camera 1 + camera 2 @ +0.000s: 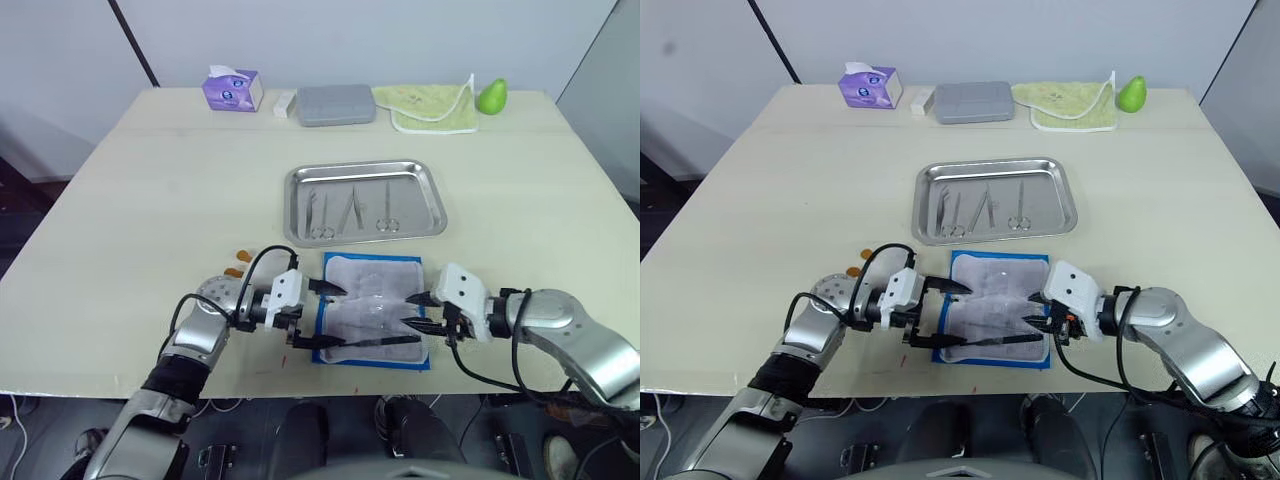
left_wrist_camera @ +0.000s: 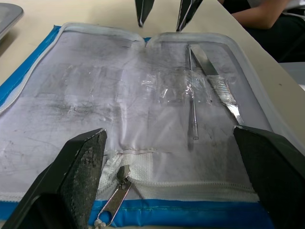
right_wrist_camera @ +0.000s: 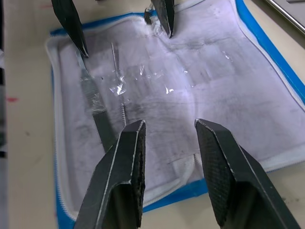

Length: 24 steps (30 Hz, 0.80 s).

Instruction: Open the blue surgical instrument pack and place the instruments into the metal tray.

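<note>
The blue surgical instrument pack (image 1: 370, 310) lies unfolded near the table's front edge, whitish lining up. Two instruments stay on the lining near its front side: a flat steel handle (image 2: 219, 86) and a thin probe (image 2: 193, 109). My left gripper (image 1: 322, 315) is open wide at the pack's left edge, its fingers (image 2: 78, 176) spanning the zipper end. At the pack's right edge my right gripper (image 1: 412, 312) is open over the lining, holding nothing. The metal tray (image 1: 420, 195) sits just behind the pack and holds four instruments (image 1: 350, 210).
Along the table's back edge stand a purple tissue box (image 1: 232, 88), a small white box (image 1: 285, 102), a grey hard case (image 1: 335, 104), a yellow-green cloth (image 1: 425, 108) and a green pear (image 1: 491, 96). Small orange bits (image 1: 238, 262) lie by my left wrist.
</note>
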Each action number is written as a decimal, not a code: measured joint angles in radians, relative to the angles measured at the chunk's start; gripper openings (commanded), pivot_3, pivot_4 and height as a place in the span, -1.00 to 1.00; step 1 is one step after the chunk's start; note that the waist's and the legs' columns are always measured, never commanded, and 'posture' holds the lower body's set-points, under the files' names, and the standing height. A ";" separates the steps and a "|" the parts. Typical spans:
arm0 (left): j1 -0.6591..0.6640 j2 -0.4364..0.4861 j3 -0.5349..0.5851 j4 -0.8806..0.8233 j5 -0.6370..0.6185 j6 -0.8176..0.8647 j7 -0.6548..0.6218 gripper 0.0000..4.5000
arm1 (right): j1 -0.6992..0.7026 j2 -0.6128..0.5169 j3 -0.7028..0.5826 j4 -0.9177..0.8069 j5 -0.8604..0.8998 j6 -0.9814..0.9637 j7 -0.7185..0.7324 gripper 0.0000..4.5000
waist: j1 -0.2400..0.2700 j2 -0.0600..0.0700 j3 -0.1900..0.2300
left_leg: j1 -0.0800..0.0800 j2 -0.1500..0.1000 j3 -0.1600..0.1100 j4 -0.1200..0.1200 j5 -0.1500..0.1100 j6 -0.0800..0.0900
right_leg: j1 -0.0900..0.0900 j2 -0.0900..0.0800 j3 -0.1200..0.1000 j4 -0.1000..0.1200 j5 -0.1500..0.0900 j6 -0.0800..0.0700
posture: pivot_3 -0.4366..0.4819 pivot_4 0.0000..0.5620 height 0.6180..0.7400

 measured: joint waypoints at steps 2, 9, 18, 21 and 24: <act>0.003 0.000 0.002 -0.001 -0.001 0.000 0.001 1.00 | 0.000 0.000 0.019 0.003 -0.016 -0.016 0.006 -0.26 | -0.001 0.000 0.000 | 0.000 0.000 0.000 0.000 0.000 0.000 | 0.000 0.000 0.000 0.000 0.000 0.000 | -0.05 -0.47 1.00; -0.008 0.000 -0.001 0.000 0.004 0.012 0.001 1.00 | 0.000 0.020 0.051 0.013 -0.054 -0.049 0.033 -0.26 | -0.002 0.000 0.000 | 0.000 0.000 0.000 0.000 0.000 0.000 | 0.000 0.000 0.000 0.000 0.000 0.000 | -0.05 -0.47 1.00; -0.019 0.000 -0.007 0.000 0.006 0.029 0.001 1.00 | 0.000 0.036 0.078 0.074 -0.130 -0.110 0.046 -0.26 | 0.000 0.000 0.000 | 0.000 0.000 0.001 0.000 0.000 0.000 | 0.000 0.000 0.000 0.000 0.000 0.000 | -0.05 -0.47 1.00; -0.019 0.001 -0.007 0.000 0.006 0.032 0.001 1.00 | -0.001 0.044 0.083 0.087 -0.156 -0.140 0.046 -0.26 | 0.000 0.000 0.000 | 0.000 0.000 0.001 0.001 0.000 0.000 | 0.000 0.000 0.000 0.000 0.000 0.000 | -0.05 -0.47 1.00; -0.008 0.004 -0.005 -0.009 0.005 0.030 0.003 1.00 | -0.002 0.060 0.083 0.102 -0.165 -0.151 0.045 -0.26 | -0.002 -0.001 0.000 | 0.001 0.000 0.001 0.001 0.000 0.000 | 0.000 0.000 0.000 0.001 0.000 0.000 | -0.05 -0.47 1.00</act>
